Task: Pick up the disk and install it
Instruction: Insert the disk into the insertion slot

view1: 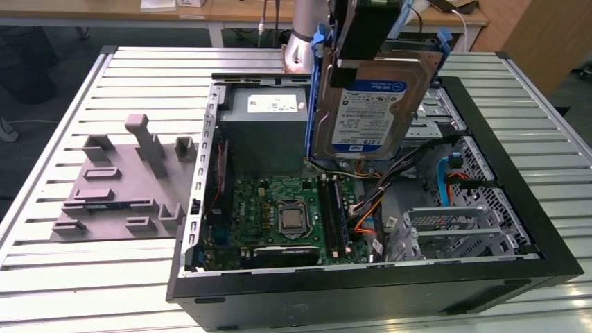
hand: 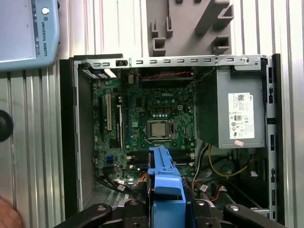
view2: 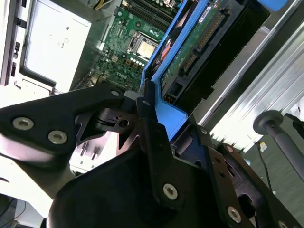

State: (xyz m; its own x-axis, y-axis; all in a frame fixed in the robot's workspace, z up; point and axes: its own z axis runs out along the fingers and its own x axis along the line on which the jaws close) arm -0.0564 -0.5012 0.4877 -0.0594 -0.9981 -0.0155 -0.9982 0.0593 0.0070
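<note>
The disk (view1: pixel 375 104) is held clear above the open case (view1: pixel 370 298), hanging on edge. Its silver face and white-and-blue label (view1: pixel 365 118) are turned toward the exterior view. Blue rails (view1: pixel 320 90) are fitted along both its sides. Its green circuit-board underside (view2: pixel 190 50) is seen in the second wrist view. The gripper (view1: pixel 365 59) is closed on the disk at its upper end, with the fingers (view2: pixel 151 118) pressed against a blue rail. The disk is suspended over the power supply (view1: pixel 268 121) and the motherboard (view1: pixel 287 215), clear of both. The case is laid on its side, panel off, on a slatted metal table (view1: pixel 138 76). A grey fixture (view1: pixel 120 187) is set on the table at the exterior view's left, just beside the case. Wooden desks (view1: pixel 111 10) are seen behind the table, over a dark floor.
</note>
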